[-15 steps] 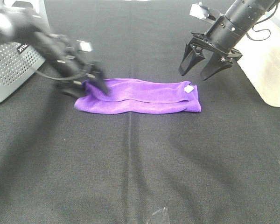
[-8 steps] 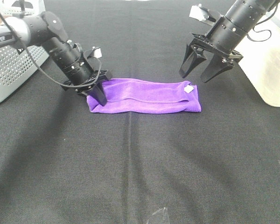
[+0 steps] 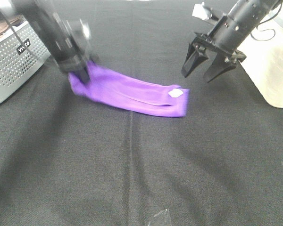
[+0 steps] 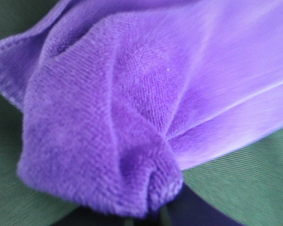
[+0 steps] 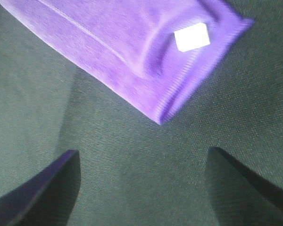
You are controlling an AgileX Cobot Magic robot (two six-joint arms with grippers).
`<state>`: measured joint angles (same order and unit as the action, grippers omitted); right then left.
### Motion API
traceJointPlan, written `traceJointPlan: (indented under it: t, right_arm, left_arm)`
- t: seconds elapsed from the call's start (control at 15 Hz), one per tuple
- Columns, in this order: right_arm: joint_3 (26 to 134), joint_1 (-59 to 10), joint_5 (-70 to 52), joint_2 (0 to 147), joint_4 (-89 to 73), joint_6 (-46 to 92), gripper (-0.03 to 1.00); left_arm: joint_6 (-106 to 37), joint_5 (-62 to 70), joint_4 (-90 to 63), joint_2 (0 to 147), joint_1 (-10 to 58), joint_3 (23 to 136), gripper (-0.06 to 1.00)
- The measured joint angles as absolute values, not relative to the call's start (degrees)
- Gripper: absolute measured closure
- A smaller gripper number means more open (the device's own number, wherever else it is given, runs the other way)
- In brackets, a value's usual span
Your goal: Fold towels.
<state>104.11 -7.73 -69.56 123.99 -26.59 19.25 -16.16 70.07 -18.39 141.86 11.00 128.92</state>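
Observation:
The purple towel (image 3: 127, 93) lies folded into a long strip on the black table, with its white tag (image 3: 175, 93) near the right end. My left gripper (image 3: 79, 74) is shut on the towel's left end and holds it lifted; the left wrist view shows bunched purple cloth (image 4: 132, 122) filling the frame. My right gripper (image 3: 202, 70) is open and empty, hovering above and to the right of the towel's right end. The right wrist view shows that end (image 5: 146, 56), the tag (image 5: 192, 37) and my open fingertips (image 5: 47, 188).
A grey perforated basket (image 3: 9, 61) stands at the far left, close behind my left arm. A pale bin (image 3: 273, 66) stands at the right edge. Black cloth (image 3: 132, 165) covers the table in front.
My left gripper has closed on the towel's left end and pulled it up and to the left. The whole towel has slid left and now lies slanted. The right gripper has stayed put.

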Motion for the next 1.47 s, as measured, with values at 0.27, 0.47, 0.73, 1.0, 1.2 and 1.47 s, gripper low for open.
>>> traceJointPlan:
  t: [0.27,0.47,0.73,1.0,1.2,1.47]
  right_arm:
    - [104.1,-7.7,-69.6,120.0,-24.9,18.2,0.27]
    - [104.1,-7.7,-69.6,116.9,-24.5,18.2,0.27]
    - [104.1,-7.7,-69.6,114.7,-23.9,17.0,0.27]
    - [104.1,-7.7,-69.6,112.5,-23.8,16.5,0.27]
    - [104.1,-7.7,-69.7,111.7,-23.8,15.5,0.27]
    - [104.1,-7.7,-69.7,109.5,-23.7,15.5,0.27]
  left_arm:
    - [-20.9,70.1,-17.7,140.4,17.5,128.9,0.92]
    - [-22.2,70.1,-17.9,140.7,23.4,128.9,0.92]
    - [-21.9,66.9,-20.9,143.4,28.2,128.9,0.92]
    - [-19.1,58.0,-28.0,143.9,30.4,128.9,0.66]
    - [-19.3,55.1,-36.9,143.9,30.4,128.9,0.32]
    - [-22.7,55.3,-40.0,143.9,30.4,128.9,0.27]
